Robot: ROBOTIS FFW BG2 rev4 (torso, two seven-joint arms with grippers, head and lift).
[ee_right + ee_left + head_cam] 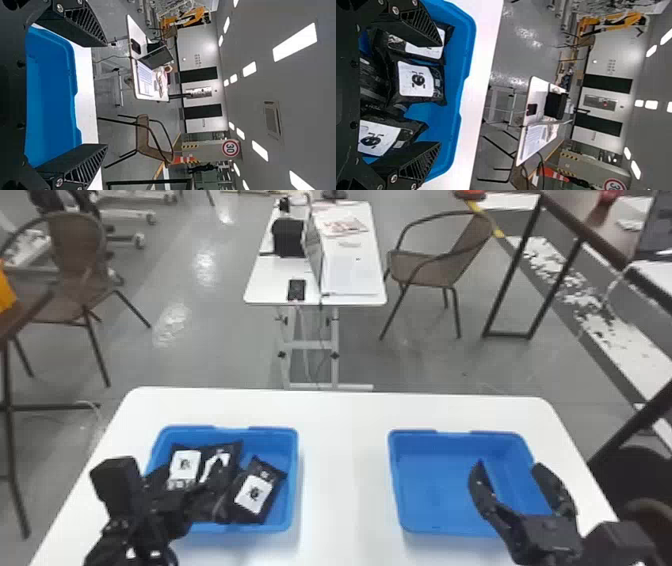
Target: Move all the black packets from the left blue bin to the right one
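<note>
At eight o'clock, one blue plastic bin (272, 435) held at least three white-labelled black packets (252, 495). The black left gripper (194, 467) hung there, the right gripper (509, 465) over a second blue bin (430, 475), four o'clock, both released.

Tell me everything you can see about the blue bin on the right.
The right blue bin is a low, open-topped tub of what looks like plastic, roughly rectangular with rounded corners, a lipped rim and a dip partway along its far edge. It sits upright on the white table, its bare floor showing. The right gripper, fingers spread, hangs over its right part, hiding some; I can't tell whether they touch.
</note>
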